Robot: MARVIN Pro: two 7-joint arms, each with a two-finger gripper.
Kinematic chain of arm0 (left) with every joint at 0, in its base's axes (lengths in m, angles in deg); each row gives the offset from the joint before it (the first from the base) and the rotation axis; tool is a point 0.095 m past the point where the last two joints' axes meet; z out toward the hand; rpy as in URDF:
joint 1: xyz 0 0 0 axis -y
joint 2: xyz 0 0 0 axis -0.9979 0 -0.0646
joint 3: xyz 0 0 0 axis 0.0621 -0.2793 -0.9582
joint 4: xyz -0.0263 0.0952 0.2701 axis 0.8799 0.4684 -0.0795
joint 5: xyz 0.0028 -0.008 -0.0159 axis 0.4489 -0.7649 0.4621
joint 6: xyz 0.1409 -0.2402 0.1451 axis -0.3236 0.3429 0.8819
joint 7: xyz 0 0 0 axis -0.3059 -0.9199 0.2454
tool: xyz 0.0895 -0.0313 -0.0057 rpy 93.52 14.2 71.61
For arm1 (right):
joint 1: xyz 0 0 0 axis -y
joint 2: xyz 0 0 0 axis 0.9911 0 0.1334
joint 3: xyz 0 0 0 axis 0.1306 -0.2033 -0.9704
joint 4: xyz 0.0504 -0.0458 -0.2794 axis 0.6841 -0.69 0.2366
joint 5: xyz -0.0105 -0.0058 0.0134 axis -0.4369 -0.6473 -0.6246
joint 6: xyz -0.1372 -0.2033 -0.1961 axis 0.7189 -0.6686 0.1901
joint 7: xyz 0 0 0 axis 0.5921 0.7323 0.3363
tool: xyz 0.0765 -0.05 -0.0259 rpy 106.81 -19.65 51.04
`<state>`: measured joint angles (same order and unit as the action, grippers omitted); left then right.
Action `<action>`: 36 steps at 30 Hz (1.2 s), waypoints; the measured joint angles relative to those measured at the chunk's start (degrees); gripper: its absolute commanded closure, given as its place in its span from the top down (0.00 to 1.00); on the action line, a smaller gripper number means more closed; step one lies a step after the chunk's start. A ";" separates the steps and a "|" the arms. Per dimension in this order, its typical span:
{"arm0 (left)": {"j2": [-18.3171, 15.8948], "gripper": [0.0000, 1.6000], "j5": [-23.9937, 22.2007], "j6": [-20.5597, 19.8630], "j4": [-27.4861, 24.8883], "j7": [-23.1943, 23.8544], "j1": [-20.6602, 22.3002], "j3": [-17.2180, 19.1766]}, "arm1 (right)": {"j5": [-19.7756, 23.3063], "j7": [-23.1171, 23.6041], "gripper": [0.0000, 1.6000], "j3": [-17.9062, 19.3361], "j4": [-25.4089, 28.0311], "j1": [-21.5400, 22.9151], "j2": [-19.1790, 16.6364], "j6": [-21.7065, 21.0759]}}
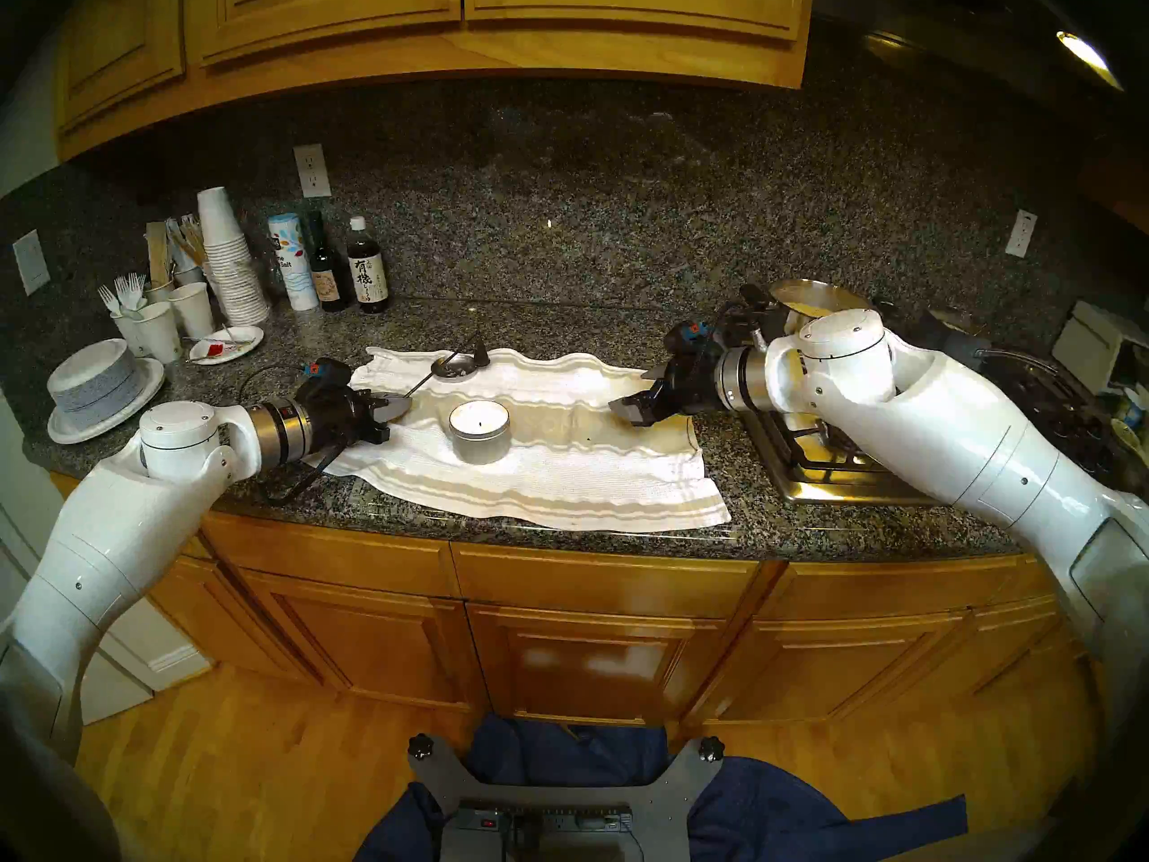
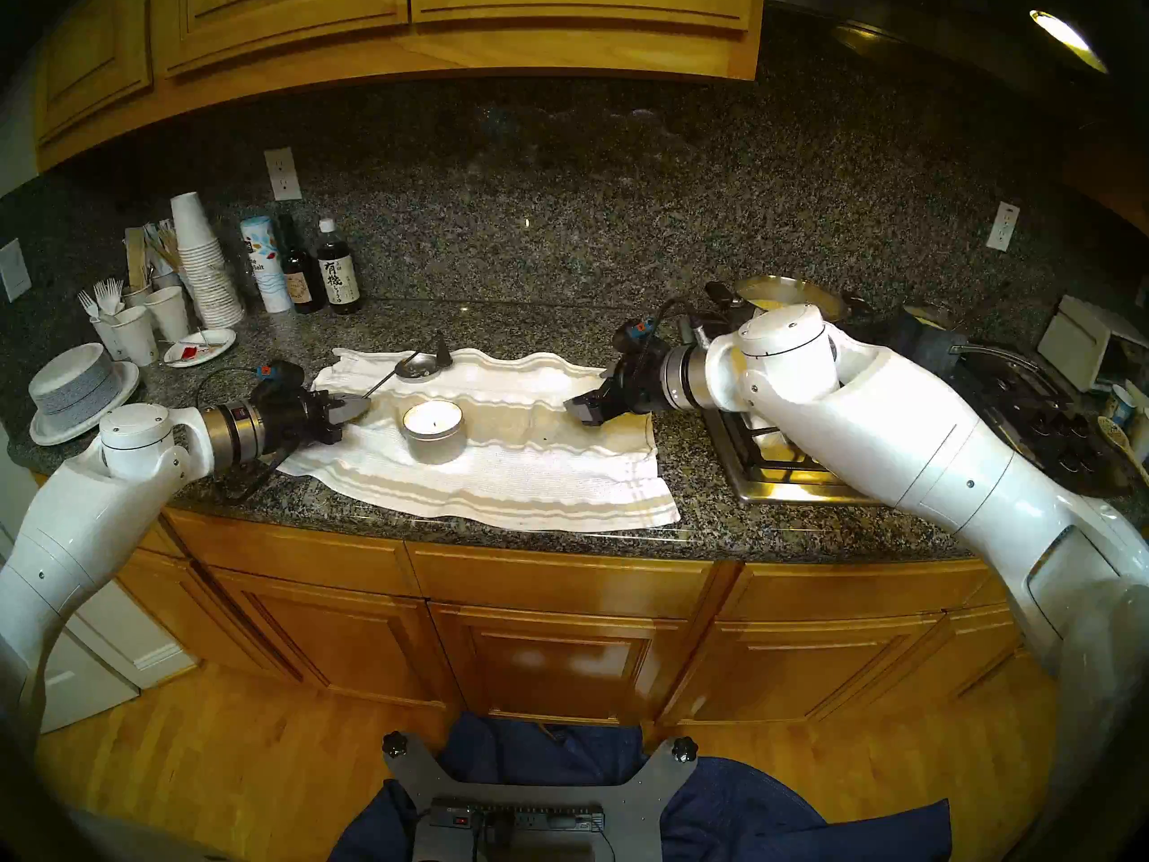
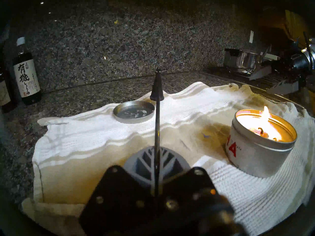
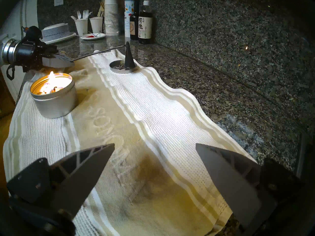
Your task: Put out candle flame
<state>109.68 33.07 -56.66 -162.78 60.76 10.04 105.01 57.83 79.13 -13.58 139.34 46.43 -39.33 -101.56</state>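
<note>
Speckled black-grey granite countertop point(image 1: 559, 319), white ribbed cloth towel point(image 1: 559, 469) with beige stripes, silver round candle tin point(image 3: 260, 145) with red lettering.

Grey pointed fingers point(image 4: 88, 165) of the right gripper point(image 4: 154, 162) stand apart over a white striped cloth towel point(image 4: 153, 121). Beyond, far left, a round silver tin candle point(image 4: 54, 101) burns a yellow-white flame point(image 4: 51, 77); a black cone snuffer point(image 4: 128, 56) stands ahead.

Granite counter point(image 1: 808, 525), granite backsplash point(image 1: 622, 207); honey-wood cabinets point(image 1: 590, 618); wood floor point(image 1: 249, 780).
</note>
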 measured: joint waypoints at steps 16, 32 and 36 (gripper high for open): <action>-4.18 0.00 -2.98 3.71 1.43 7.36 -3.02 6.19 | 0.03 -0.02 1.00 -0.02 0.01 0.00 -0.01 0.00; -11.05 0.00 -7.56 8.09 -2.07 19.13 -16.24 17.25 | 0.05 -0.02 1.00 -0.04 0.01 0.01 -0.02 0.00; -11.43 0.00 -8.42 9.01 -2.38 21.90 -18.96 19.61 | 0.05 -0.02 1.00 -0.05 0.00 0.01 -0.02 0.00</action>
<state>98.24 24.65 -47.65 -165.16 82.66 -8.92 124.63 57.89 79.10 -13.63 139.35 46.44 -39.35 -101.57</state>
